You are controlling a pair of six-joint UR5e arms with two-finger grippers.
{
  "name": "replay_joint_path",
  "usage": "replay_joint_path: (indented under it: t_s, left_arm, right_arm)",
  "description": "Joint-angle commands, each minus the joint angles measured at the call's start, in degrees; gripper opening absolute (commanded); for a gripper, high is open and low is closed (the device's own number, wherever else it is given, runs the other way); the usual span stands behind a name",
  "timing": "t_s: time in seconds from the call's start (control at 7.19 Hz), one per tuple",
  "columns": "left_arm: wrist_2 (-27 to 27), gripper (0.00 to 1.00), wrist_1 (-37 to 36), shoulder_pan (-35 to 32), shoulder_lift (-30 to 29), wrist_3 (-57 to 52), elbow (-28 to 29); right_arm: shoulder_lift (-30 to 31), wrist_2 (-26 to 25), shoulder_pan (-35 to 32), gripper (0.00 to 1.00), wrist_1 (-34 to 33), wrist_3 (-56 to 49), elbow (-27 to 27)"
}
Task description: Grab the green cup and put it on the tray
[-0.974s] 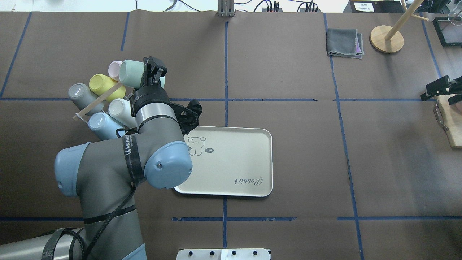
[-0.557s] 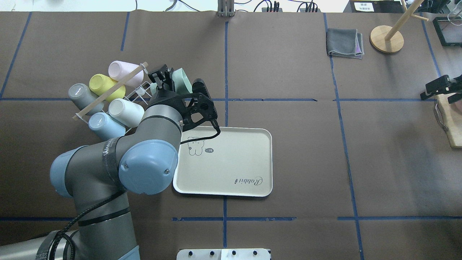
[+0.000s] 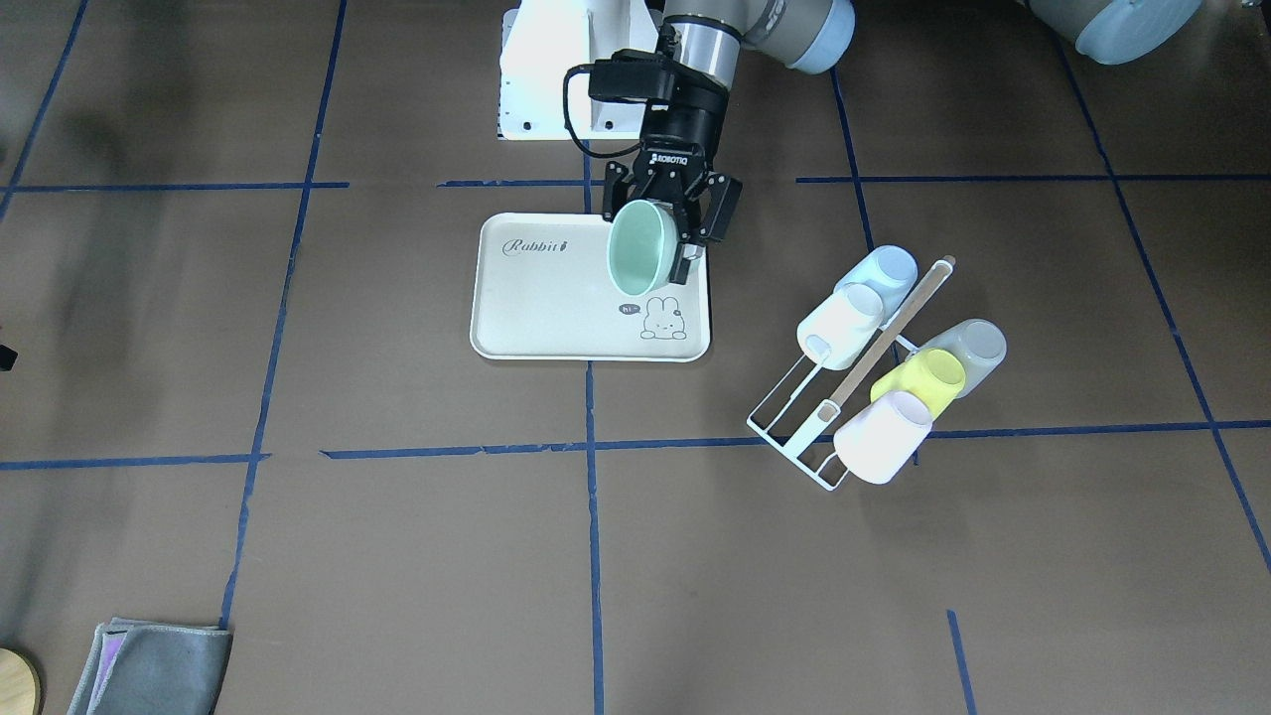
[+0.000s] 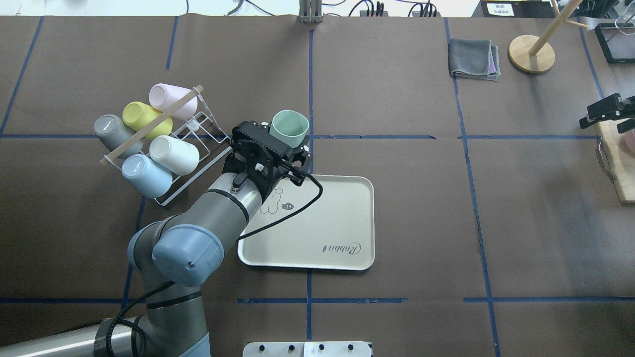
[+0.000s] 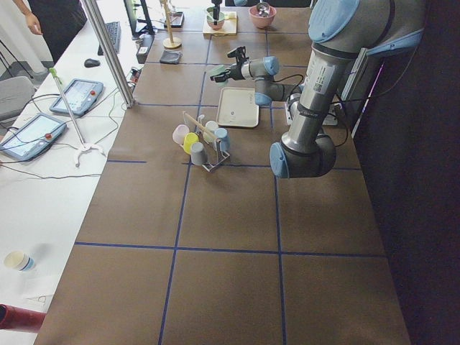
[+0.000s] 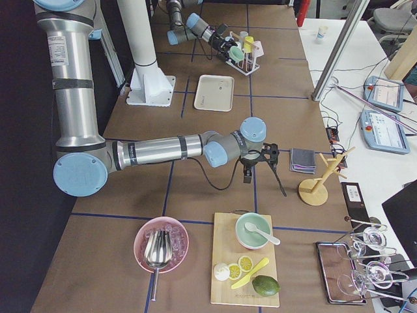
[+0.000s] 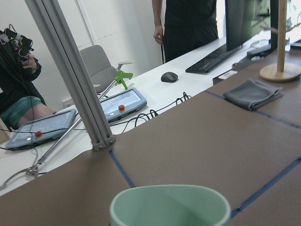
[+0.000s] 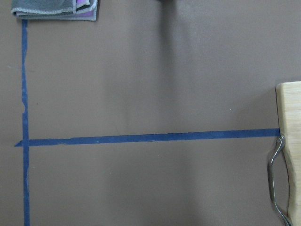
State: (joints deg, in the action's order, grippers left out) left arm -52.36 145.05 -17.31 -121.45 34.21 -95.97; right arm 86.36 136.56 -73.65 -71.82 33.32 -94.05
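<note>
The left gripper [image 3: 652,236] is clamped on the small pale mint-green plastic cup [image 3: 635,253], fingers on either side of its wall, and the cup is tipped so that its mouth faces away from the robot. The cup is held in the air just past the far edge of the cream rectangular plastic tray [image 3: 541,298], not resting on it. The right gripper [image 4: 603,110] is well apart at the table's far side; its jaws are wide open.

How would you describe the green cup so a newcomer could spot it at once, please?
Find the cream tray in front of the robot. Near its bunny end, the left claw holds the green cup in the air. It is the only mint-green cup, and the only one not on the rack with the other five.
</note>
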Motion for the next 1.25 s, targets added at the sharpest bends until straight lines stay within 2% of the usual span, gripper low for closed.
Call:
replay_joint_path:
  t_s: [0.0, 0.14, 0.28, 0.42, 1.11]
  left_arm:
    - [0.41, 0.66, 22.13, 1.40, 0.77, 2.26, 10.75]
    - [0.93, 0.67, 24.47, 2.45, 0.69, 1.65, 14.02]
    - [4.51, 0.68, 24.58, 4.37, 0.17, 1.47, 14.66]
    - [5.24, 0.70, 24.58, 4.57, -0.88, -0.79, 14.67]
    - [4.90, 0.73, 23.96, 7.29, -4.13, -8.28, 20.19]
  right_arm:
    - [-0.22, 0.11, -0.18, 1.00, 0.10, -0.01, -0.17]
    - [-0.31, -0.07, -0.18, 1.00, 0.01, -0.01, -0.17]
    - [-0.22, 0.11, -0.18, 1.00, 0.01, -0.01, -0.17]
    - [-0.14, 0.11, -0.18, 1.00, 0.01, -0.01, -0.17]
    - [-0.05, 0.20, -0.27, 1.00, 0.01, -0.01, -0.16]
